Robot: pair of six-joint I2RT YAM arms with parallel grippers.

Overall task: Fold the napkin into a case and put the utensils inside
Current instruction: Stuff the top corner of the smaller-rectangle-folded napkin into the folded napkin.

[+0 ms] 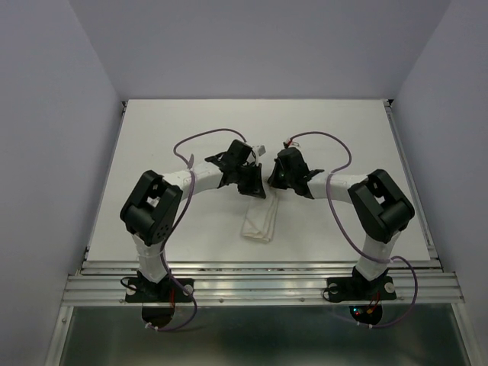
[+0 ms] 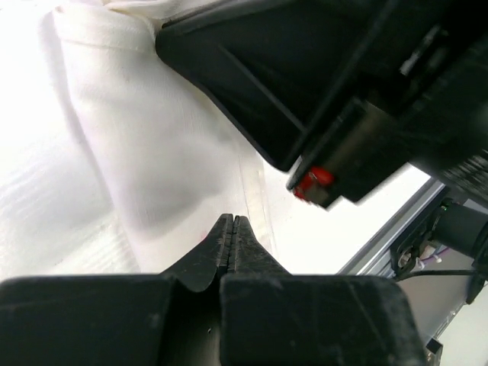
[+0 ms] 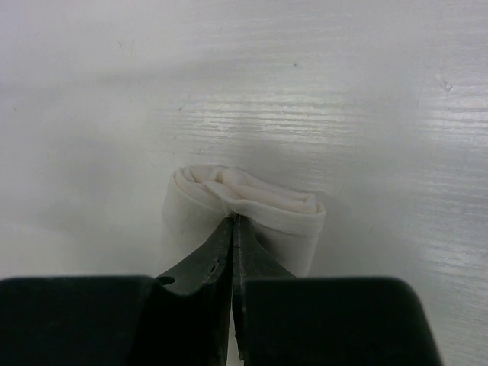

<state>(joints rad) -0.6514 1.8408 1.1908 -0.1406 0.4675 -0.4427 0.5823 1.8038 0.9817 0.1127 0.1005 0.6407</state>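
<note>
The left tool (image 2: 232, 221) has its two fingers pressed flat together with no gap showing. Their tips are above the white cloth of the napkin (image 2: 145, 152). A faint crease runs up the cloth from the tips. Just beyond and above it in the left wrist view looms the black body of the other arm's head, with a small red part on its underside.

The right tool (image 3: 232, 223) is likewise closed to a thin seam. Its tips meet the rolled, layered end of the napkin, where the folds dip and gather toward the seam, so it appears to pinch that end.

From above, the two tools meet nose to nose over the middle of the worktop (image 1: 175, 126), both tilted down toward the same end of the napkin. The napkin is folded into a narrow layered strip. It runs from under the tools toward the near edge, slightly slanted, and its near end lies flat and free, well short of that edge.

Purple cables (image 1: 200, 138) loop above each arm toward the far edge.
</note>
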